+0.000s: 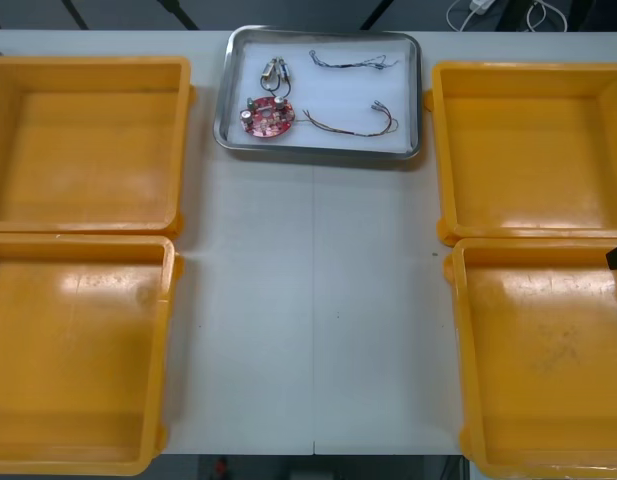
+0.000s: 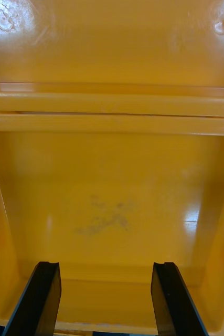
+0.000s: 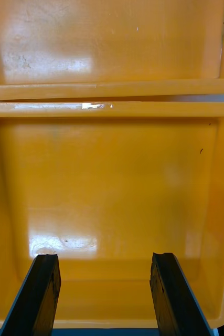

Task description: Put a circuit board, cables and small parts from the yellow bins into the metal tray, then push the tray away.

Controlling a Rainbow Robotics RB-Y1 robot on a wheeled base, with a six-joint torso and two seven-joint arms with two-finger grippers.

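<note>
Looks done: loaded shiny metal tray [image 1: 420, 100] far ahead.
My left end effector [image 3: 105, 257], right end effector [image 2: 105, 264] released over yellow plastic bins [image 2: 112, 184].

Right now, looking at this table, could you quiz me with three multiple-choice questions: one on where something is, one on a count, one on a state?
1. Where in the metal tray does the red circuit board lie?
A) toward the robot's left
B) toward the robot's right
C) dead centre

2. How many yellow bins stand on the table?
A) two
B) three
C) four

3. How do the right gripper's fingers stand?
A) shut on a cable
B) open
C) shut together

Answers: 1 A, the board sits by the tray's left rim. 2 C, two bins stand at each side. 3 B, its fingers stand apart over a bare bin floor, with nothing between them.
</note>
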